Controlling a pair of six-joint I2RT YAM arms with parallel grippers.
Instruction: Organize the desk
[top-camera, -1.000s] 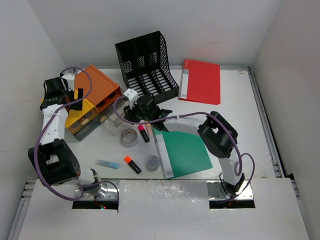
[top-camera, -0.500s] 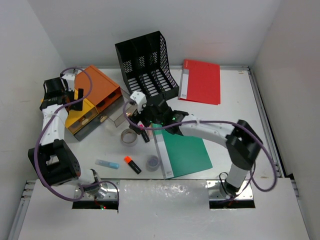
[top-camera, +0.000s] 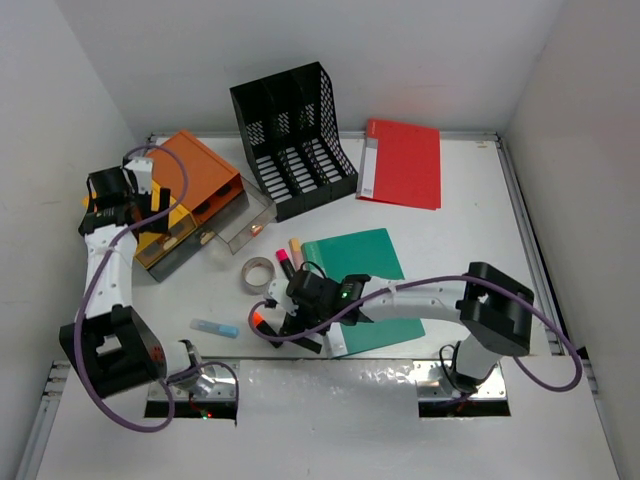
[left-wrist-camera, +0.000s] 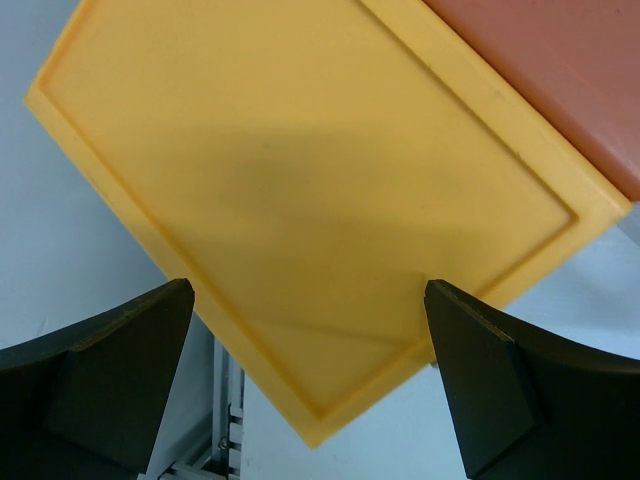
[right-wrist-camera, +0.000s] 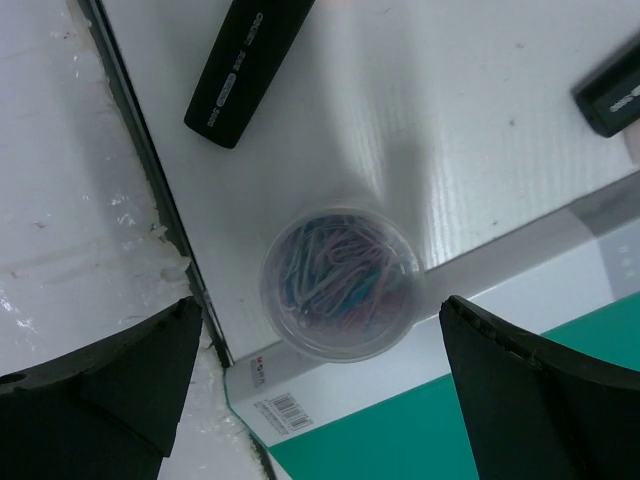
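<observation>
The desk is a white tabletop strewn with stationery. Near its front, my right gripper hangs open over a clear round tub of coloured paper clips. The tub lies between the open jaws of that gripper and touches neither finger. It sits against the white spine of a green folder. My left gripper is open above the yellow corner of the orange-yellow drawer box, at the desk's left edge.
A black mesh file rack and a red folder stand at the back. A clear drawer juts from the drawer box. Around the front lie a tape roll, pink and peach highlighters, an orange marker and a blue stick.
My right arm has swung from beside the clear drawer toward the desk's front, over the clip tub, and its jaws have opened. The green folder has not shifted. The left gripper has barely moved.
</observation>
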